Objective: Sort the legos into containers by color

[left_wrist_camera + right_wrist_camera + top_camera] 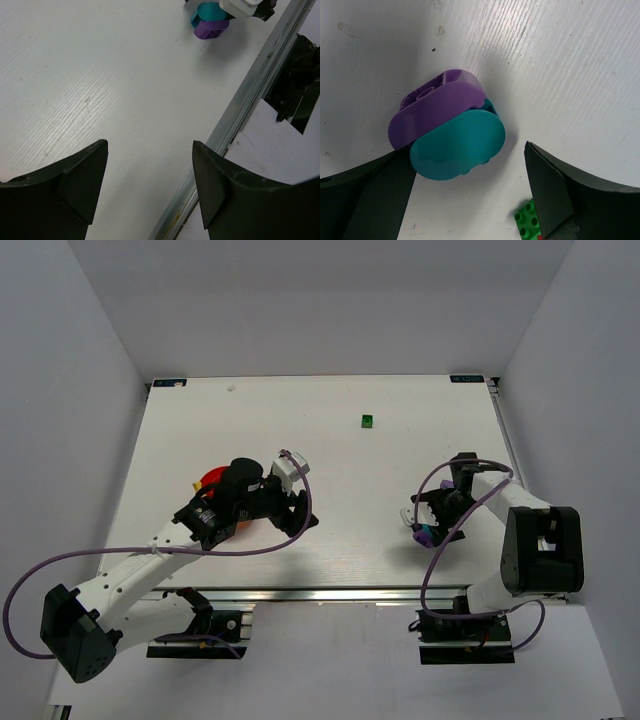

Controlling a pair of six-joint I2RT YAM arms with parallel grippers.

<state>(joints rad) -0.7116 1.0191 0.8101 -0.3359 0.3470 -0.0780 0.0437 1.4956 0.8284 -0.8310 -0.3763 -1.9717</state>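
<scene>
From where I stood, the white table [200,430] carried very little. At left of centre in the overhead view the red bowl [209,477] peeked out from under the left arm, most of it hidden by the dark wrist housing. Just right of it the left gripper [300,508] hung over bare table with its jaws spread wide and nothing between them. Its own camera confirmed this: the left gripper [150,150] showed two dark fingers [80,185] at the bottom corners of the frame, with only ribbed white surface and the metal edge rail [240,107] in the gap. Farther right and higher in the overhead frame a green brick [368,421] sat alone, well apart from both arms. At centre right the right gripper [428,522] pointed down over two rounded pieces. Seen by the right wrist camera, the purple brick [432,107] lay at centre left and the teal brick [457,145] overlapped its lower right edge — the two touching. The right gripper [469,157] had its jaws wide on either side of the pair; whether a finger touched either brick, I could not tell. A second green brick [527,224] showed at the bottom edge, just beside the right-hand finger. The same teal and purple pair [210,21] appeared at the top right of the left wrist view.
</scene>
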